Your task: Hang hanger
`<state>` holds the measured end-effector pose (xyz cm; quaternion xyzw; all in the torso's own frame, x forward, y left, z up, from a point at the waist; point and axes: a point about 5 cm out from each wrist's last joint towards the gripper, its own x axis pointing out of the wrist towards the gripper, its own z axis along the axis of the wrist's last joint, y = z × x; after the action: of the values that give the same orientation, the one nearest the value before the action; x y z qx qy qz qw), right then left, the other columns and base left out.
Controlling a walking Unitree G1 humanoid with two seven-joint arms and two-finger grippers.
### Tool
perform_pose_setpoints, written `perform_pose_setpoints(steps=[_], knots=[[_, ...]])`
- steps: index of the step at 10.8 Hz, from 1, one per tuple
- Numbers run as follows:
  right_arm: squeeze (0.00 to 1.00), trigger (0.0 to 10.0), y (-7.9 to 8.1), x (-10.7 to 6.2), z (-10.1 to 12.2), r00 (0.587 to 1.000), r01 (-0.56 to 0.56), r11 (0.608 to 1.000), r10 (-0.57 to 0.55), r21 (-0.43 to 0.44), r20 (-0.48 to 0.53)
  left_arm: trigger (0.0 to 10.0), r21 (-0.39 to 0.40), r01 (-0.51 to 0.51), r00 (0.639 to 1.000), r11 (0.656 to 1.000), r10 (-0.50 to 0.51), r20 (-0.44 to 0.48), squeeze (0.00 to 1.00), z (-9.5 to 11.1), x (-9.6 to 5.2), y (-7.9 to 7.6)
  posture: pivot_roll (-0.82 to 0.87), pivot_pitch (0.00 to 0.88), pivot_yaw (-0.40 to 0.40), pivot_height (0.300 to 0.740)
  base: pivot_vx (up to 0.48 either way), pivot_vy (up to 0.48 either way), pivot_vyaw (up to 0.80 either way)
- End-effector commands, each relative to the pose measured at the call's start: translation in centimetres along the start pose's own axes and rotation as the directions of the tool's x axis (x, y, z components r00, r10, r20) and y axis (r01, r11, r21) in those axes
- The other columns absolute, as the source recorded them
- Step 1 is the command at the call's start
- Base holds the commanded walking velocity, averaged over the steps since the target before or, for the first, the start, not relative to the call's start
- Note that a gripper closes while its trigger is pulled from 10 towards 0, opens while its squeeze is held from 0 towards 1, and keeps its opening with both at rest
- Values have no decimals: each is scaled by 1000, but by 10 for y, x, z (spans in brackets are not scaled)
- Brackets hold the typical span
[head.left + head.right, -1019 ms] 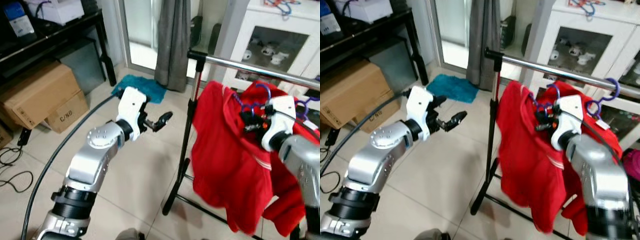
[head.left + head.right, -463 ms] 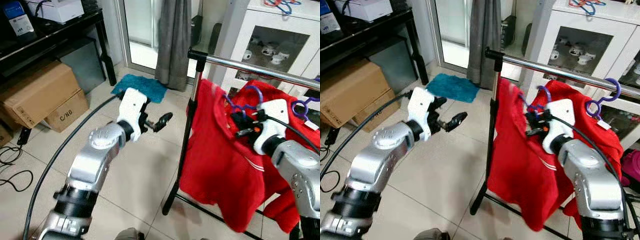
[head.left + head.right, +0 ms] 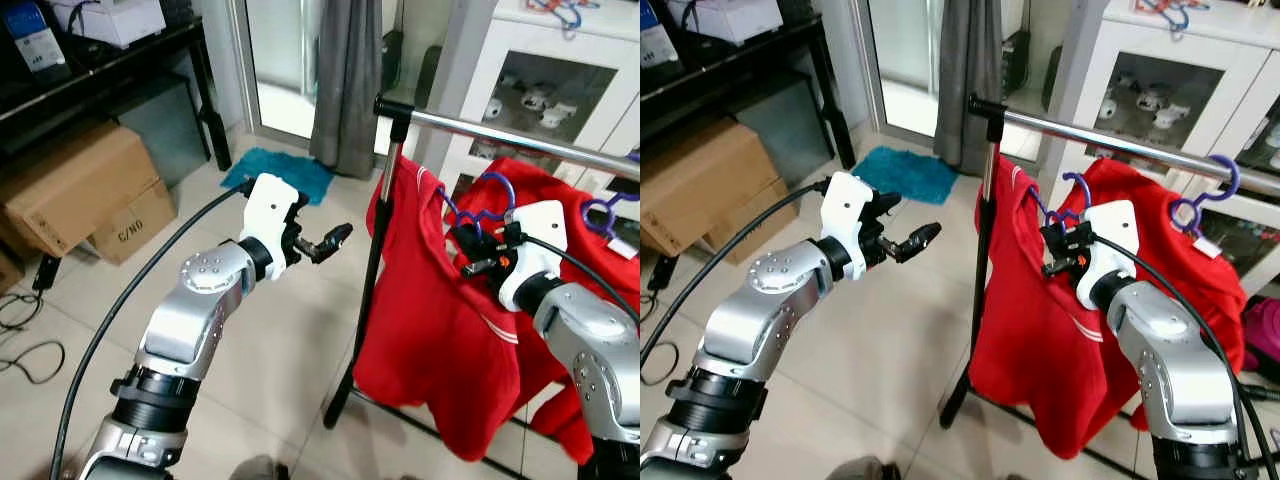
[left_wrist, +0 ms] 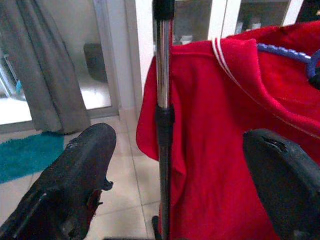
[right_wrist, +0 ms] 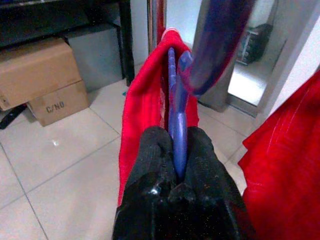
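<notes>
Hanger held just under the rail, hook up, ready to go on.

The right gripper (image 3: 1058, 250) is pinched tight on the purple hanger (image 5: 178, 117) that carries a red top (image 3: 1035, 330); it holds the neck so the hook (image 3: 1078, 187) stands free at 12 o'clock, below the rail (image 3: 1120, 145). The left gripper (image 3: 325, 243) waits at 9 o'clock of the rack's post (image 4: 164, 120), fingers spread wide and holding nothing, clear of the cloth. A second purple hanger (image 3: 1205, 195) already hangs at 3 o'clock.
</notes>
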<state>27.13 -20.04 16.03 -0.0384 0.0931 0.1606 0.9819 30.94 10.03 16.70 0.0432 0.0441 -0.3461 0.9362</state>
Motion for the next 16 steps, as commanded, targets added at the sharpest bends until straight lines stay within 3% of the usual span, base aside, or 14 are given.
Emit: perform_pose_setpoints(steps=[1, 6, 7, 8, 12, 13, 15, 16], knots=[[0, 0, 3, -1, 12, 998, -7, 1000, 9, -30, 64, 10000, 3, -3, 1000, 1000, 3, -4, 0, 1, 1, 1, 54, 0, 12, 740, -274, 0, 0], [0, 0, 7, 1, 18, 997, -19, 999, 22, -42, 77, 10000, 16, 26, 999, 1000, -26, -25, 0, -1, 7, -2, 52, 0, 7, 740, -107, 0, 0], [0, 0, 11, 3, 22, 995, -27, 998, 31, -49, 90, 10000, -50, 60, 998, 997, -60, -3, 0, 0, 12, -3, 51, 0, 9, 740, 0, 0, 0], [0, 0, 14, 5, 26, 994, -36, 998, 42, -60, 104, 10000, -72, 121, 993, 990, -120, 15, 1000, 5, 18, -6, 51, 0, 9, 740, 0, 0, 0], [0, 0, 29, 9, 46, 983, -74, 989, 94, -128, 157, 10000, -155, 260, 966, 953, -253, 60, 1000, 18, 45, -16, 31, 0, 27, 740, 0, 0, 0], [0, 0, 32, 9, 48, 982, -86, 985, 109, -148, 153, 10000, -168, 310, 950, 936, -297, 96, 0, 25, 55, -20, 21, 0, 35, 740, 0, 0, 0], [0, 0, 35, 9, 47, 982, -94, 982, 118, -161, 148, 10000, -140, 310, 950, 940, -302, 76, 0, 26, 63, -21, 10, 0, 48, 740, 0, 0, 0], [0, 0, 36, 9, 48, 982, -93, 982, 118, -163, 149, 6784, -125, 266, 964, 956, -260, 59, 0, 24, 67, -18, 6, 0, 52, 740, 0, 0, 0]])
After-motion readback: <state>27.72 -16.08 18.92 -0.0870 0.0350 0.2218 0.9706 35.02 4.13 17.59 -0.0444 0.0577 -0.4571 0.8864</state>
